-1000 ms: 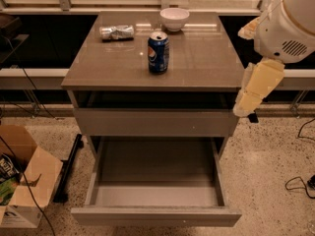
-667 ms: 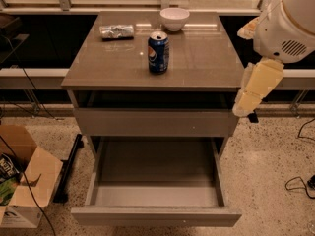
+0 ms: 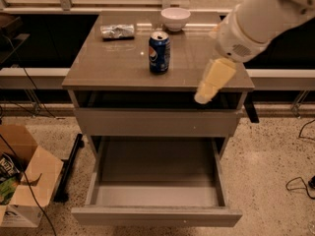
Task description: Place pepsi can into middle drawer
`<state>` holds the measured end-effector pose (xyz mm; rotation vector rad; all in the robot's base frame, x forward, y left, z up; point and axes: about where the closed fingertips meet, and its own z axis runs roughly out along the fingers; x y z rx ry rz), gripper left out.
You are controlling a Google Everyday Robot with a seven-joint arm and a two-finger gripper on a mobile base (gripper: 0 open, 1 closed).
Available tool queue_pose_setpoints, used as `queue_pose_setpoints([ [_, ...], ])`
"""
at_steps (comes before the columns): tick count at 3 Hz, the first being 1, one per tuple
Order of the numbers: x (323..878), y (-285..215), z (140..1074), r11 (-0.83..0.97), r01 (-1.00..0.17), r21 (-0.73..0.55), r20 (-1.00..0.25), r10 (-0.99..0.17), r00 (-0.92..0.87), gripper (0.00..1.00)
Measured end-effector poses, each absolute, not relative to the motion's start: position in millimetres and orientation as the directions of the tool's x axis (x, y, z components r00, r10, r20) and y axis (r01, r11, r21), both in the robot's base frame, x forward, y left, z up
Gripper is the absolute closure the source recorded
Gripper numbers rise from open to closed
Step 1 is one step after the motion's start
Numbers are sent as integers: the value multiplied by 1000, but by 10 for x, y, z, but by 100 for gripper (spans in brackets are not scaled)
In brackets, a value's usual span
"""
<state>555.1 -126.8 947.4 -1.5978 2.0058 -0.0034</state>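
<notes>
- The pepsi can (image 3: 159, 52) is seen standing upright on the brown cabinet top (image 3: 108, 65), just above the centre of the frame.
- A white bowl (image 3: 175, 18) is set at the top's far edge, top centre, and a crumpled silver foil packet (image 3: 117, 31) is laid to its left.
- The gripper (image 3: 203, 96) is held right of centre, angled down and to the left over the top's front right edge, apart from the can.
- The white arm (image 3: 256, 18) is seen entering from the upper right corner.
- The middle drawer (image 3: 157, 215) is pulled well out across the lower half.
- A plain grey drawer front (image 3: 157, 122) is seen above it.
- An open cardboard box (image 3: 34, 181) is seen on the speckled floor at lower left.
</notes>
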Motion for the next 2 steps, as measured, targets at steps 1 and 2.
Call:
queue_pose_setpoints([
  [1, 5945, -1021, 9386, 294, -891, -346, -490, -866, -96, 0],
  [2, 6271, -841, 9341, 290, -890, -353, -537, -842, -61, 0],
])
